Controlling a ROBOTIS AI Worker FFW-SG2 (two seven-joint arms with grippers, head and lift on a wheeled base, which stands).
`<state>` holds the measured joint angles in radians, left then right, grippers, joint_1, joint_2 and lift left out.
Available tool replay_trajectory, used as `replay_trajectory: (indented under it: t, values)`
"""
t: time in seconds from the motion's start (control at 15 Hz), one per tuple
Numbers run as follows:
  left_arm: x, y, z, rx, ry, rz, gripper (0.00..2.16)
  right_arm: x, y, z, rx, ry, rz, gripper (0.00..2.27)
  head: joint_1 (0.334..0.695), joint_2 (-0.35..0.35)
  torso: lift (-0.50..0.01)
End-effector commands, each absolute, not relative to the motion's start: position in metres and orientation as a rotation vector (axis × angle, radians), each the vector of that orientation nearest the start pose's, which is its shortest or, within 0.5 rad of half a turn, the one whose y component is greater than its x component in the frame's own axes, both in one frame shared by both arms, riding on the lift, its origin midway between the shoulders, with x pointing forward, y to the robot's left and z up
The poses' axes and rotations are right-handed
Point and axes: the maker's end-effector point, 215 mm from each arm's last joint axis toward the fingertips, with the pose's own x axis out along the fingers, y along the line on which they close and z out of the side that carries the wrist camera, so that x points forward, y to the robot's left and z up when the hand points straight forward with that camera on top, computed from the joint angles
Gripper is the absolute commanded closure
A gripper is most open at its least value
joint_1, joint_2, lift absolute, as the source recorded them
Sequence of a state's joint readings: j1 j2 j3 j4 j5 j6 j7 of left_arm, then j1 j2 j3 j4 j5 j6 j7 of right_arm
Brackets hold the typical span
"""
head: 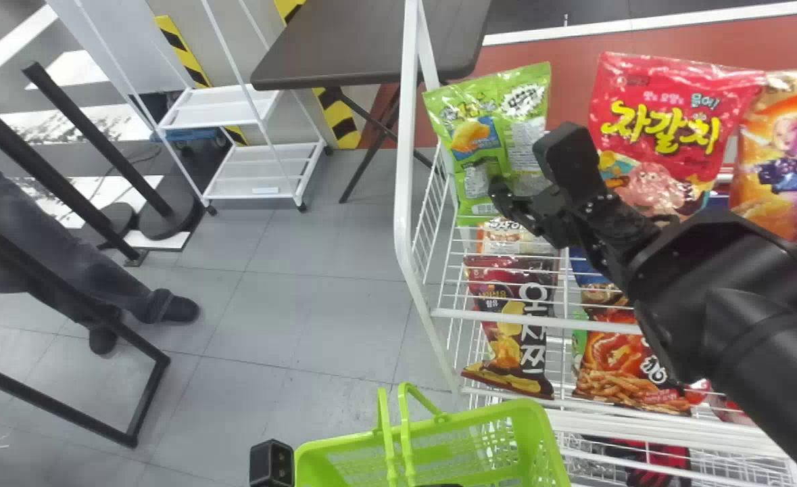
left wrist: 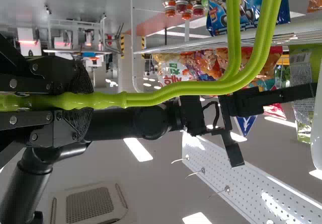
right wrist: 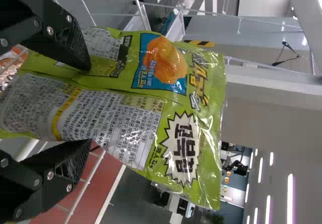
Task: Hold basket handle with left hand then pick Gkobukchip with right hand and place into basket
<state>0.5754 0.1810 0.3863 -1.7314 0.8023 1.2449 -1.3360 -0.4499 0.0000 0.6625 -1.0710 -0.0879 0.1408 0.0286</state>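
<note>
- One Gkobukchip (right wrist: 181, 183), green, at the end of the white rack (head: 406, 176), above and beyond the basket (head: 344, 440).
- One right gripper (right wrist: 88, 104), jaws partly apart, the creased lower part of the bag between them; whether squeezed, and how firmly, cannot tell.
- One left gripper (left wrist: 89, 101), jaws closed nearly together about the basket handles (left wrist: 176, 90).
- Risk, first: a low, sideways pinch on slick film could let the top-heavy bag pivot or slip out once carried.
- Risk, second: the rack's end frame lies close beside the bag; a low path toward the basket could snag it.
- Risk, third: handles stand upright over the basket's mouth; a bag released off-centre might lodge on them.
- Count: basket, one; handles, two; Gkobukchip, one; large neighbouring bags, two, one red (head: 668, 115), one orange (head: 787, 159); most visible bags lower down, two, one dark (head: 513, 338), one orange-red (head: 624, 368).
</note>
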Motion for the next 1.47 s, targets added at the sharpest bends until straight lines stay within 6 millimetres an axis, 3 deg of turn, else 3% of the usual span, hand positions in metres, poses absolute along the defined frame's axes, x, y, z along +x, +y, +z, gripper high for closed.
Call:
replay_trajectory:
  t: [0.0, 0.4, 0.6, 1.07, 1.27, 1.4]
  values:
    - [0.198, 0.174, -0.425, -1.509, 0.729, -0.962, 2.15, 0.605, 0.086, -0.416, -0.249, 0.222, 0.612, 2.26, 0.695, 0.339, 0.0]
    - [0.196, 0.177, -0.426, -1.514, 0.728, -0.956, 2.15, 0.566, 0.11, -0.4, -0.199, 0.215, 0.635, 2.26, 0.695, 0.35, 0.0]
    - [0.196, 0.177, -0.426, -1.515, 0.725, -0.954, 2.15, 0.54, 0.107, -0.383, -0.247, 0.212, 0.592, 2.26, 0.695, 0.35, 0.0]
    - [0.195, 0.175, -0.427, -1.516, 0.728, -0.956, 2.15, 0.477, 0.071, -0.346, -0.282, 0.292, 0.451, 2.26, 0.695, 0.35, 0.0]
    - [0.195, 0.173, -0.429, -1.514, 0.736, -0.955, 2.15, 0.451, 0.046, -0.34, -0.249, 0.397, 0.409, 2.26, 0.695, 0.35, 0.0]
    - [0.196, 0.171, -0.43, -1.514, 0.741, -0.955, 2.15, 0.424, 0.025, -0.349, -0.222, 0.513, 0.395, 2.26, 0.695, 0.35, 0.0]
